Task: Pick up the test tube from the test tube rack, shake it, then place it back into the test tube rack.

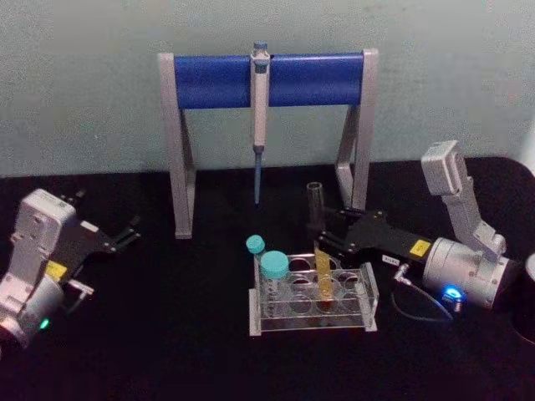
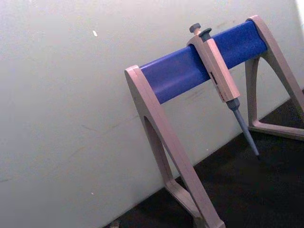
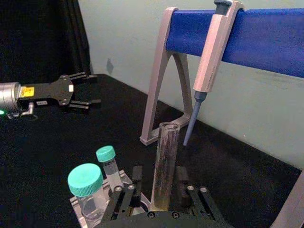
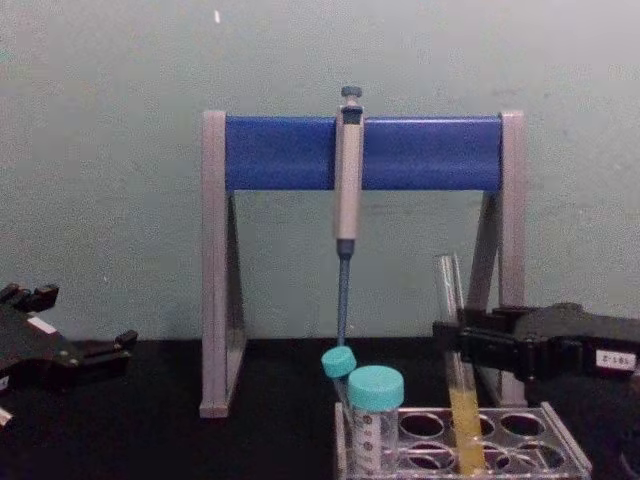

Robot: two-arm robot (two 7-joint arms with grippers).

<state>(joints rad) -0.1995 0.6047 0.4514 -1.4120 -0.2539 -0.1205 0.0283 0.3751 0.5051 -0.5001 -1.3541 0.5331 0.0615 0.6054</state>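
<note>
The right gripper [image 1: 321, 235] sits around the long clear glass test tube [image 1: 323, 266] of yellow liquid, which stands in the low clear plastic test tube rack [image 1: 369, 289] just below it. I cannot tell if it squeezes. A loose hold could drop the tube. The left gripper [image 1: 128, 231] waits open, far off

We see the test tube [image 1: 323, 271] [image 4: 464, 420] [image 3: 166, 161] standing in the test tube rack [image 1: 311, 322] [image 4: 562, 442], its lower end down in a hole near the middle. It's long, slim clear glass with an open top and yellow liquid in the lower part. It's near upright, leaning slightly. The rack is low clear plastic with rows of round holes and sits level on the black table [image 1: 167, 334].
</note>
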